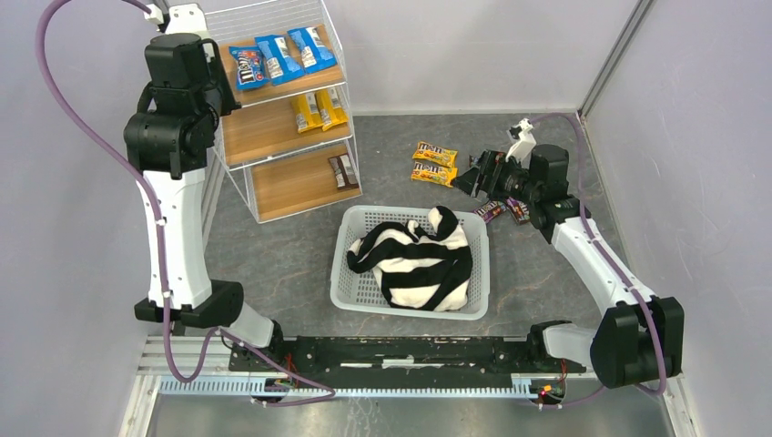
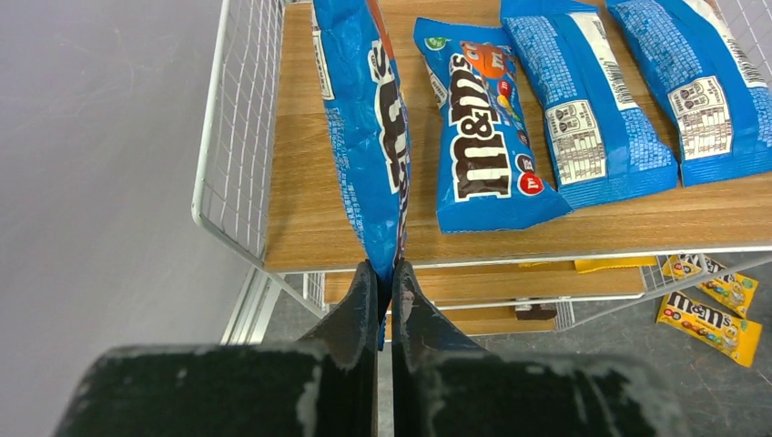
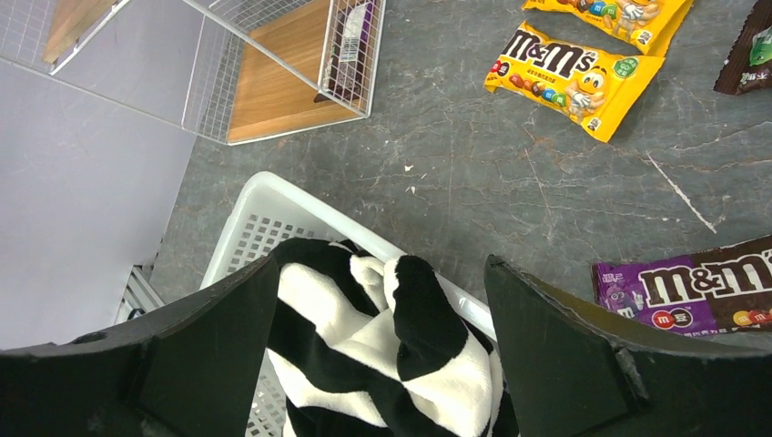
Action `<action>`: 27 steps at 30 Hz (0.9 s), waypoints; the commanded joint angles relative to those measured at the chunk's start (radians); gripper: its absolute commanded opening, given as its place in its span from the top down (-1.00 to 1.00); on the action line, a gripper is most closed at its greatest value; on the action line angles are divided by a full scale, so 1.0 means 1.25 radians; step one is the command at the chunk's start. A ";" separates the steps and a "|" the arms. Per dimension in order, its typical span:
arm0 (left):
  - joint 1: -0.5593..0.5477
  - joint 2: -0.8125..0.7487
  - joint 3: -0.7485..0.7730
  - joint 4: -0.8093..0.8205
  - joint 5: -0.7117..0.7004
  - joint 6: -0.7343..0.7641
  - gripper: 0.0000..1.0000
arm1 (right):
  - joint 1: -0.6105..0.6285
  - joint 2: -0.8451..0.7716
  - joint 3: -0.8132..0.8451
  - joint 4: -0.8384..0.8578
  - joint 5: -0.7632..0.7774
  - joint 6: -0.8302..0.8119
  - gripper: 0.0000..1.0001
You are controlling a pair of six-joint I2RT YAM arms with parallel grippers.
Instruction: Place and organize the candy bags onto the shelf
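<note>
**Blue Bag Pinched on Edge Over the Top Board**

The left jaws were pressed together on the near end of a blue candy bag (image 2: 364, 137), nipping it by its seam. From there the bag ran straight away from the jaws, its long axis pointing toward the back of the shelf (image 2: 300, 218). It stood on edge rather than flat over the top board; whether it touched the wood could not be told. Just to its right lay three more blue bags (image 2: 482, 127), flat and side by side, their long axes running much the same way. To its left a bare strip of board ran to the wire side, so there looked to be room to lay it down, though snugly.

The right jaws were spread wide and held nothing, hovering above the striped cloth (image 3: 364, 364) in the white basket (image 3: 246, 228). That arm was the nearer to the loose packets on the grey table (image 3: 510, 200): two yellow bags (image 3: 569, 77) and a few purple and brown ones (image 3: 701, 291).
</note>
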 commanded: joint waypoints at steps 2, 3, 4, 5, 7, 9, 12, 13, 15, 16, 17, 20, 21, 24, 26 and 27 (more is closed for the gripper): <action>0.004 0.011 0.010 0.016 0.026 0.003 0.96 | 0.005 -0.005 0.030 0.021 0.013 -0.016 -0.81; 0.004 0.020 0.023 0.010 0.029 0.002 0.96 | 0.005 -0.007 0.030 0.020 0.015 -0.016 -0.81; 0.004 0.029 0.031 0.005 0.032 0.003 0.95 | 0.005 -0.010 0.030 0.019 0.017 -0.019 -0.82; 0.004 0.036 0.037 0.001 0.033 0.004 0.96 | 0.005 -0.011 0.029 0.016 0.020 -0.022 -0.82; 0.004 0.043 0.041 0.001 0.031 0.006 0.96 | 0.006 -0.013 0.027 0.016 0.027 -0.024 -0.82; 0.004 0.049 0.041 0.007 0.023 0.012 0.96 | 0.005 -0.009 0.026 0.016 0.029 -0.026 -0.82; 0.004 0.056 0.042 0.009 0.010 0.017 0.96 | 0.005 -0.004 0.026 0.017 0.028 -0.026 -0.82; 0.004 0.060 0.044 0.010 0.003 0.019 0.95 | 0.005 -0.003 0.027 0.017 0.030 -0.026 -0.82; 0.004 0.065 0.048 0.013 -0.008 0.023 0.92 | 0.005 -0.003 0.028 0.016 0.033 -0.029 -0.82; 0.004 0.068 0.049 0.014 -0.013 0.025 0.90 | 0.006 -0.003 0.027 0.016 0.035 -0.029 -0.82; 0.004 0.070 0.051 0.015 -0.019 0.026 0.87 | 0.005 -0.003 0.026 0.016 0.036 -0.030 -0.82; 0.004 0.074 0.054 0.018 -0.027 0.028 0.79 | 0.005 0.002 0.025 0.017 0.036 -0.030 -0.82; 0.004 0.076 0.056 0.017 -0.028 0.027 0.76 | 0.005 0.003 0.024 0.018 0.034 -0.029 -0.82; 0.004 0.075 0.059 0.026 -0.038 0.028 0.75 | 0.004 0.006 0.023 0.019 0.034 -0.029 -0.82; 0.004 0.072 0.061 0.037 -0.039 0.032 0.76 | 0.006 0.006 0.020 0.023 0.035 -0.030 -0.82; 0.004 0.074 0.070 0.037 -0.039 0.033 0.76 | 0.004 0.007 0.019 0.024 0.033 -0.027 -0.82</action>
